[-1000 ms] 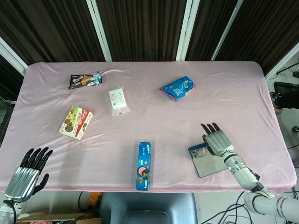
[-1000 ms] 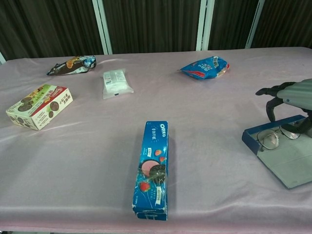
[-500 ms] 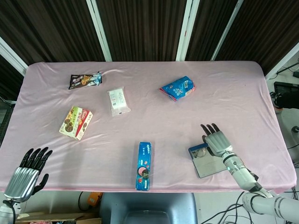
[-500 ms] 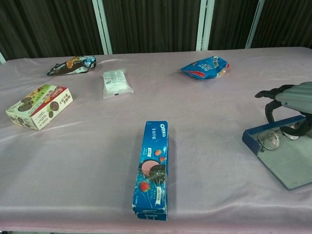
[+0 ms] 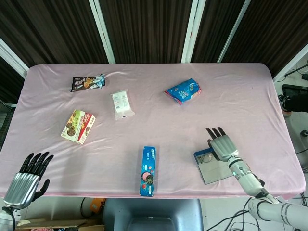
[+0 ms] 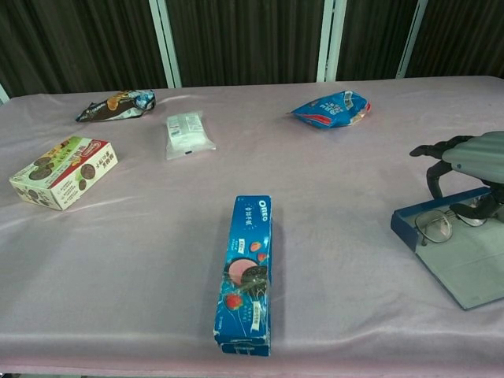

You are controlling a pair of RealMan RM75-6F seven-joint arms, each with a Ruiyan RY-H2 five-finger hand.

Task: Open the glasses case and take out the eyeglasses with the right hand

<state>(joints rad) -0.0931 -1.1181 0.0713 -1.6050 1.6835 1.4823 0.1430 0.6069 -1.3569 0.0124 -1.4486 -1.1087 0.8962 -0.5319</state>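
The table carries an open glasses case near its front right corner. The right robot hand has its thumb and fingers around the case's back edge. The eyeglasses lie inside the case. The left robot hand, far left of the case, hangs open.

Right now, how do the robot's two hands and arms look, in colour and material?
Both hands, the left hand and the right hand, have silver-grey metallic backs with ribbed plates and black fingers. The right forearm is silver-grey, jointed, with a small green light near the wrist. No sleeves show.
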